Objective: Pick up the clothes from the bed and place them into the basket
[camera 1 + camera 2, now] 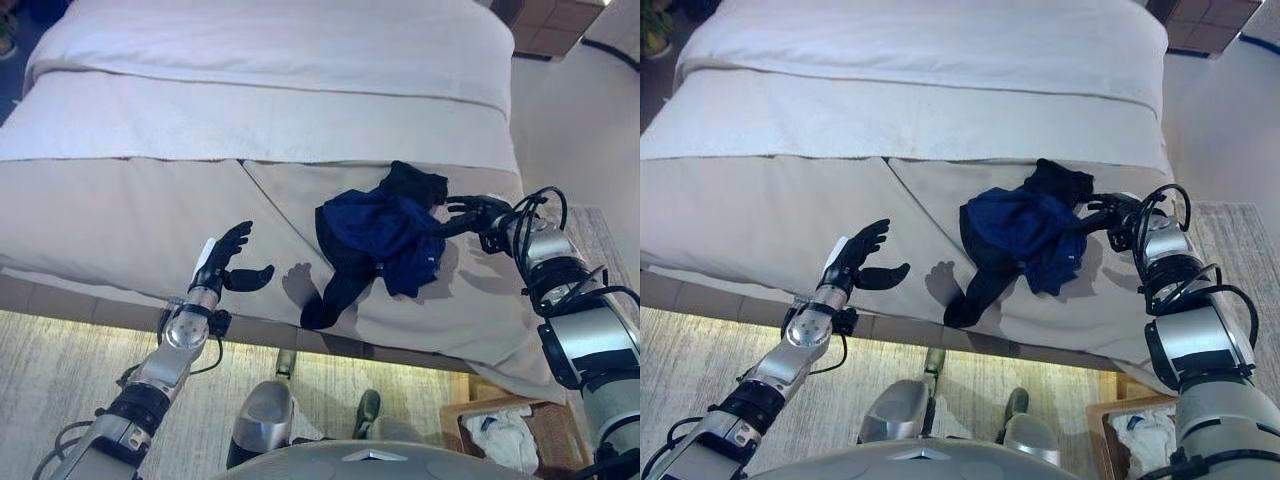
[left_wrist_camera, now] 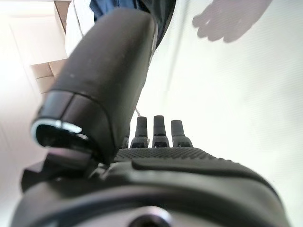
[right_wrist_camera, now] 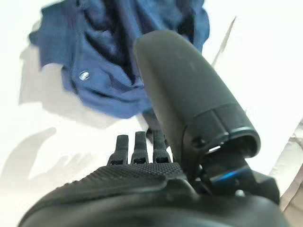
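1 heap of clothes (image 1: 385,238) lies on the bed (image 1: 130,215), dark blue cloth with black pieces bunched at its far edge and trailing off its near edge towards the foot of the bed. Nothing is lifted yet, so I judge I am at the reach for a grab. My right hand (image 1: 472,214) is at the heap's right edge, fingers straight and spread, tips touching or just short of the black cloth; I cannot tell which. My left hand (image 1: 228,262) hovers well to the left of the heap over bare cover, fingers loose and spread, thumb out, holding nothing.

Next, I think, my right hand must push its fingers into the folds and curl round a good bunch before lifting, since loose cloth may slip or leave a piece behind.

The bed wears a pale, smooth cover with a seam running just left of the heap. The basket (image 1: 555,425) sits on the floor, below the heap and to its right, with some white cloth (image 1: 503,438) already inside.
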Motion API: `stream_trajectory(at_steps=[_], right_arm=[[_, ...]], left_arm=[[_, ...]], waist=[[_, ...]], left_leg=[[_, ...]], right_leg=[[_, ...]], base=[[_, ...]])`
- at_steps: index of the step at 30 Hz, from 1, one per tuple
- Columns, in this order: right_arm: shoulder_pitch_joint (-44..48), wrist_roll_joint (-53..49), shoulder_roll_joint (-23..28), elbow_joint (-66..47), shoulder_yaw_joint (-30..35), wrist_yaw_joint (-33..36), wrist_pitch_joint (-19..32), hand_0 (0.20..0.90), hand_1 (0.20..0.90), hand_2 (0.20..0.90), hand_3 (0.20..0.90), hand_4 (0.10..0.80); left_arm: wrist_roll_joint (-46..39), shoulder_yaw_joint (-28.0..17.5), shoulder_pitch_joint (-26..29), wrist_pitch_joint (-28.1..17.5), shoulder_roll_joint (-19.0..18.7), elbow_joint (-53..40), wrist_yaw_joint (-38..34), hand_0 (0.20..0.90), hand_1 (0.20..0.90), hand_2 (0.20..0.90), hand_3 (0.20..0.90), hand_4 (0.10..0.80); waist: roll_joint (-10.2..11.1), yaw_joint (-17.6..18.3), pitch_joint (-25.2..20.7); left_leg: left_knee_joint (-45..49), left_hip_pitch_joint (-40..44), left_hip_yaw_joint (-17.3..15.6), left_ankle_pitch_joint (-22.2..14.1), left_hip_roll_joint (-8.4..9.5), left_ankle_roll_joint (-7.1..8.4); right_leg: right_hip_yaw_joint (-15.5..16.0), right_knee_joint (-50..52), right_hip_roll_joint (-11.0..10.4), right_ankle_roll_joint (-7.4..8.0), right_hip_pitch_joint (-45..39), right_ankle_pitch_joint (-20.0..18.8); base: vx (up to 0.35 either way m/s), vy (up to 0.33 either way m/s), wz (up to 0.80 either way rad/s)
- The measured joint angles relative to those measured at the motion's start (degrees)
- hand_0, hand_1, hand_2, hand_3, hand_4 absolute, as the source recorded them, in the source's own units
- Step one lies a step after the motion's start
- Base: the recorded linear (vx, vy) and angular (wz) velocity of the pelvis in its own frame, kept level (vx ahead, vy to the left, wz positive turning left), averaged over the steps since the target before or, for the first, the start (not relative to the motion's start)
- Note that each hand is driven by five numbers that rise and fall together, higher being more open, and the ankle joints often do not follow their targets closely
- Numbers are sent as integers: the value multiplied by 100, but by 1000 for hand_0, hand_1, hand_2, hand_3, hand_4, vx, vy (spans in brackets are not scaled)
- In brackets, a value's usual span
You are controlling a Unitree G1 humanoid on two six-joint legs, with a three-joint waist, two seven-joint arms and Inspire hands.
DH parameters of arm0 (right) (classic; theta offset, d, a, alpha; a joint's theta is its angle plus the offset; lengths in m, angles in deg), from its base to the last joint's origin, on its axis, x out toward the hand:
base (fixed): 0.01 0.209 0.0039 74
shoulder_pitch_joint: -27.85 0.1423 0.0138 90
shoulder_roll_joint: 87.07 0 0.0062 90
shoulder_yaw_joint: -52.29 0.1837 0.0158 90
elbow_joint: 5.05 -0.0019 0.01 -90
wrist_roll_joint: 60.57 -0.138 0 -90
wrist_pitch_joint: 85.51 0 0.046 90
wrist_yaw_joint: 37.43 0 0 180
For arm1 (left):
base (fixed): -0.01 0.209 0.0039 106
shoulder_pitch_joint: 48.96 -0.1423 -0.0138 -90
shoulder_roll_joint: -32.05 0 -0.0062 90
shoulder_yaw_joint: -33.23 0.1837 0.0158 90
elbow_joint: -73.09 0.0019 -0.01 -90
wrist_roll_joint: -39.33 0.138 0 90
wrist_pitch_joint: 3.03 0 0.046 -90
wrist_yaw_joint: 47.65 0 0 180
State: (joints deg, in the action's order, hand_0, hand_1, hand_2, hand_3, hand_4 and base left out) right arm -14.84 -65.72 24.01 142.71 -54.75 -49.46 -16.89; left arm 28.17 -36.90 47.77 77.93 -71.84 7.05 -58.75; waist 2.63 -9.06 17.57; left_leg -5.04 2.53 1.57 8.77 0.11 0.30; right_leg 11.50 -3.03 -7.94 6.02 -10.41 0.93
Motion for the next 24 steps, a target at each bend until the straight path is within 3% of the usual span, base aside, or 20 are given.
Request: stream_trajectory(at_steps=[9,13,19,24], right_arm=[[-3,2206,180,501,-458,-333,-483,900,900,900,900,800],[-3,2062,264,-37,-648,-72,-318,900,900,900,900,800],[-206,1401,273,-1355,-649,87,551,900,900,900,900,800],[-663,1155,236,-2015,-649,65,788,900,900,900,900,800]], left_arm=[[-2,50,-33,50,-1,0,-25,900,900,900,900,800],[-3,53,-50,115,0,-1,-48,900,900,900,900,800],[1,47,-66,132,47,-5,-43,900,900,900,900,800],[6,17,-198,132,82,-5,-46,900,900,900,900,800]], waist=[[1,20,-51],[-1,109,-52],[-9,137,-57],[-7,110,-58]], left_leg=[[-1,8,-25,-5,-13,1],[-1,12,-87,-9,-13,1],[-1,-25,-109,-18,-21,14],[-1,-30,-102,-22,-12,10]], right_leg=[[-47,2,9,-3,15,-3],[-134,-3,9,14,46,-26],[-154,-13,33,17,95,-35],[-142,-12,6,17,89,-35]], base=[[-5,1,-1],[-19,7,-10],[-5,2,-2],[2,1,1]])
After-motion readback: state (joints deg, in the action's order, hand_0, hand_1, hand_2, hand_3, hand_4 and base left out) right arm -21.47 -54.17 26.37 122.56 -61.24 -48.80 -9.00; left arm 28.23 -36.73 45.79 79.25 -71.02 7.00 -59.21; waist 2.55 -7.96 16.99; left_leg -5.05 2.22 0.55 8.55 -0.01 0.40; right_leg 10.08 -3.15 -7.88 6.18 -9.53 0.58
